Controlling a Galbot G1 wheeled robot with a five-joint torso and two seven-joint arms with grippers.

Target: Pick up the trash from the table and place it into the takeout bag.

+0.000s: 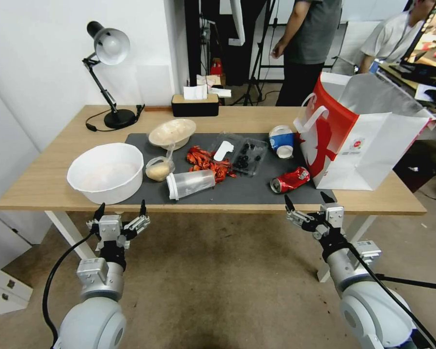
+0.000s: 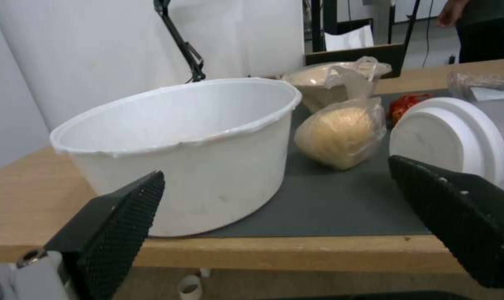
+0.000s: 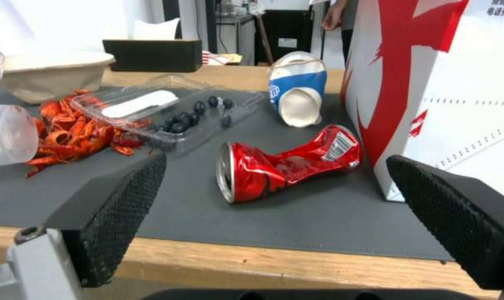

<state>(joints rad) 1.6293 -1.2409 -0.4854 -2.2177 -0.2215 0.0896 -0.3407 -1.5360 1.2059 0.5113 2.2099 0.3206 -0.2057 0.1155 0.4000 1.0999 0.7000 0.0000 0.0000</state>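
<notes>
You had both arms held out in front of the table (image 1: 43, 186), short of its near edge, and nothing was in either grip. Your left gripper (image 1: 120, 212) sat before the big white bowl (image 1: 106, 172), its fingers (image 2: 118, 225) spread wide. Your right gripper (image 1: 309, 199) faced the crushed red soda can (image 3: 288, 162), fingers equally wide apart, with the can lying on its side on the dark grey mat (image 1: 247, 191) just beside the foot of the takeout bag (image 1: 373, 145).

The bag stood upright and open at the table's right end, red face toward the mat, white face toward you. The blue-and-white paper cup (image 1: 281, 141) lay tipped over near the bag's red side, farther back than the can. A clear tray of dark berries (image 1: 244, 155) sat mid-mat, touching a heap of red shells (image 1: 206, 162). The clear plastic tumbler (image 1: 191, 183) lay on its side in front of those shells, its white lid toward the left gripper. Next to it was the beige food (image 2: 341, 135), which in the left wrist view looked wrapped in thin clear plastic, though I could not tell whether a tub was under it. The shallow beige bowl (image 1: 172, 132) stood behind that, toward the back of the mat.

At the back of the table you had a black desk lamp (image 1: 109, 72) and a dark tissue box (image 1: 195, 104).
</notes>
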